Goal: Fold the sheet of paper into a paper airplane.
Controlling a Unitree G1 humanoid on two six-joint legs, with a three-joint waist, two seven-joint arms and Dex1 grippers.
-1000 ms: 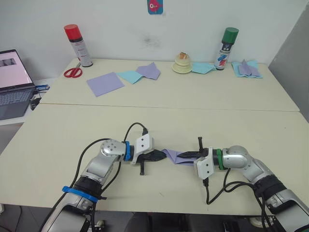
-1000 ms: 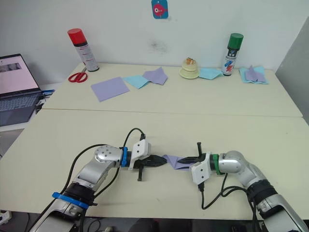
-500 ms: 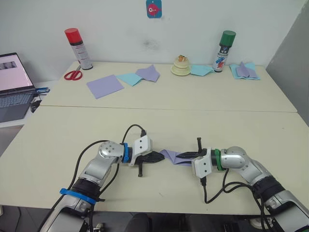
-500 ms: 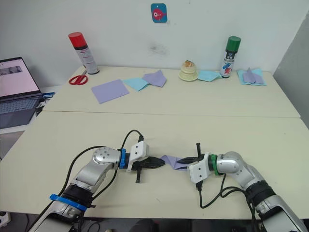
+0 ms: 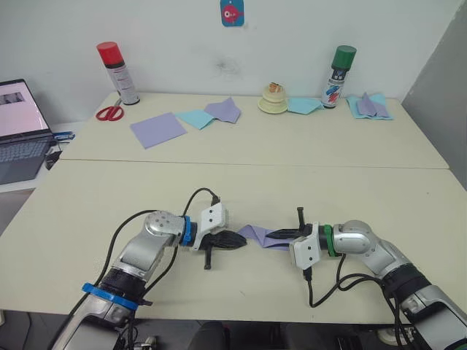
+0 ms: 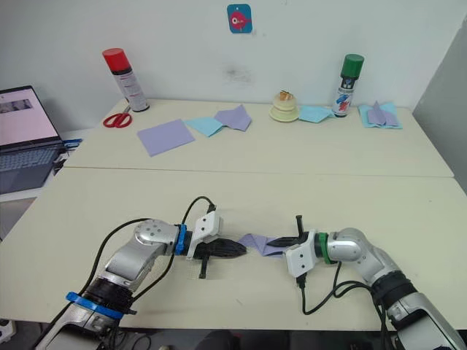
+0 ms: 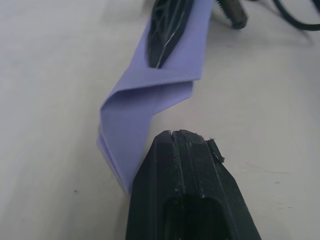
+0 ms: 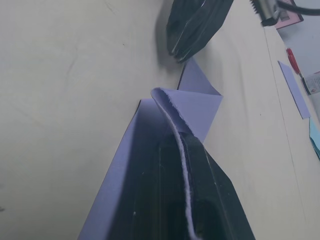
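Your right gripper (image 5: 281,235), low and right of centre in the head view, pinches the folded sheet of paper (image 5: 260,235) lying on the table (image 5: 241,182), while your left gripper (image 5: 241,238) sits closed and empty just beside its tip.

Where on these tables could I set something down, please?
Bare top lies between the table seam and the grippers. The far edge is crowded: scissors, lavender sheet, light-blue paper, green-capped can. The near middle holds the paper airplane.
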